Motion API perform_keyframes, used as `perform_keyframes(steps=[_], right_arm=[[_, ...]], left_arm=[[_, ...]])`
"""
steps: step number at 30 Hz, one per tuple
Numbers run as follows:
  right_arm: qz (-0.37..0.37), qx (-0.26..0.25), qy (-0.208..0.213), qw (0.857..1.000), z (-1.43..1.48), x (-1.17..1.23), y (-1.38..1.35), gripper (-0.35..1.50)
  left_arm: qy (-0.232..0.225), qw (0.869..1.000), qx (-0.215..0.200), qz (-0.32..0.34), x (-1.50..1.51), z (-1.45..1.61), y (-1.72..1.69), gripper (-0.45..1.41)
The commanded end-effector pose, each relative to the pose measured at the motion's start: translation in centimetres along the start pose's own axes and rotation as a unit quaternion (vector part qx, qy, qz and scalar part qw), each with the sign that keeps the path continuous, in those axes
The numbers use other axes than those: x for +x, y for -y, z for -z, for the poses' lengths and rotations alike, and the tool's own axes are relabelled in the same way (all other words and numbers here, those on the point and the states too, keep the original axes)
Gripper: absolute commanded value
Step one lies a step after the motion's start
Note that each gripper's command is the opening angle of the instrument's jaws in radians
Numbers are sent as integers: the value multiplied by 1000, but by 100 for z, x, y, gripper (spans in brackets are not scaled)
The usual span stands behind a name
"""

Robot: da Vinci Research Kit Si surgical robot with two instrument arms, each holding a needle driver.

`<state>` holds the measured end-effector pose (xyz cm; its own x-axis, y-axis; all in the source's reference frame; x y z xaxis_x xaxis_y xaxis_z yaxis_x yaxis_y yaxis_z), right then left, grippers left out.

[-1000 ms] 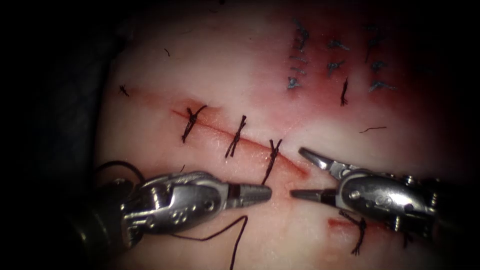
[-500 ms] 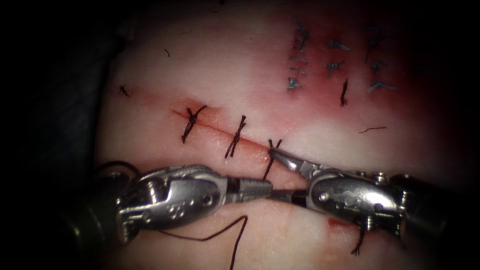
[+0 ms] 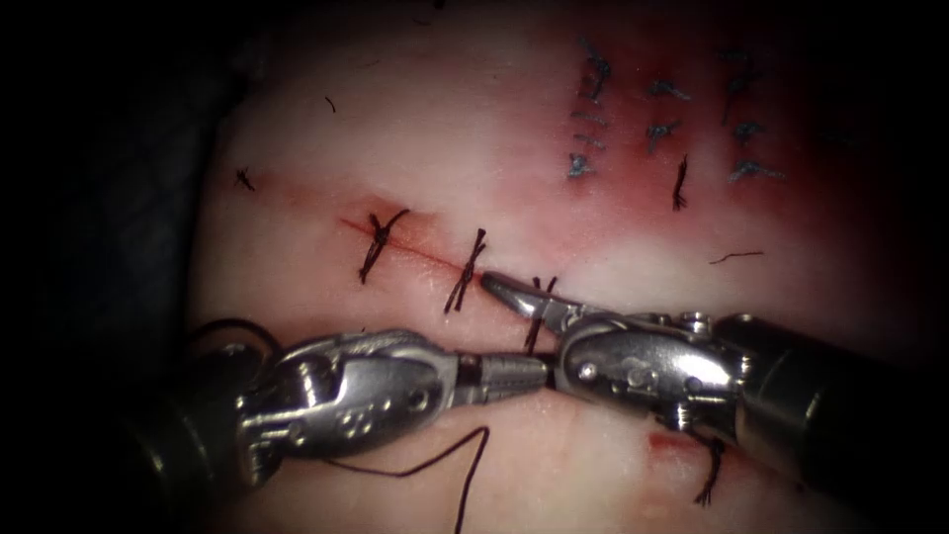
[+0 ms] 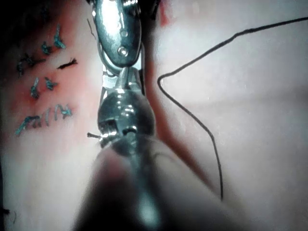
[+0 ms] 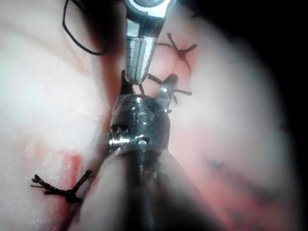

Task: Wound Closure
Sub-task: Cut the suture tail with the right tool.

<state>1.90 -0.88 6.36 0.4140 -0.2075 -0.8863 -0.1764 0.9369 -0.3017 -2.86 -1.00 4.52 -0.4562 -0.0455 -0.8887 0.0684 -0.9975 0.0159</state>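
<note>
Two tools (image 3: 529, 341) meet tip-to-tip (right's fingers (image 3: 504, 292) spread).

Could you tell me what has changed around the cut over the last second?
The right tool has moved left with its jaws open, one jaw now over the third stitch, the other beside the left tool. The left tool's jaws stayed shut, almost in place. The stitches, the cut and the loose thread are unchanged.
</note>
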Motion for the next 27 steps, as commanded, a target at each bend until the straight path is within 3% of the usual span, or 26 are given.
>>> perform_keyframes(steps=[1, 11, 13, 14, 15, 16, 17, 24, 25, 27], right_arm=[[1, 0, -5, 1000, -13, -4, -1, 131], [1, 4, -16, 1000, -19, 5, -5, 131], [5, 6, -22, 1000, -19, 5, -3, 118], [9, 6, -23, 1000, -19, 5, -2, 91], [19, 17, -22, 999, -18, 4, 1, 27], [29, 39, -12, 999, -18, 3, 2, -25], [39, 45, 7, 998, -19, 3, 3, -35], [54, 63, 38, 996, -22, -4, 14, -35], [52, 61, 36, 996, -20, -4, 15, -10], [31, 46, 28, 998, -14, -5, 13, 88]], left_arm=[[-1, 1000, 0, -2, -1, -6, 5, -35], [-1, 1000, 1, 10, -2, -8, 6, -35], [-1, 1000, 1, 10, -1, -8, 5, -35], [-2, 1000, 1, 9, -1, -8, 5, -35], [-2, 1000, 1, 9, -1, -8, 4, -35], [-2, 1000, 1, 9, -1, -9, 3, -35], [-2, 1000, 1, 9, -1, -9, 3, -35], [-3, 1000, -1, 7, 2, -4, -3, -35], [-4, 1000, -2, 6, 2, -2, -4, -35], [-6, 1000, -3, 6, 4, 3, -6, -35]])
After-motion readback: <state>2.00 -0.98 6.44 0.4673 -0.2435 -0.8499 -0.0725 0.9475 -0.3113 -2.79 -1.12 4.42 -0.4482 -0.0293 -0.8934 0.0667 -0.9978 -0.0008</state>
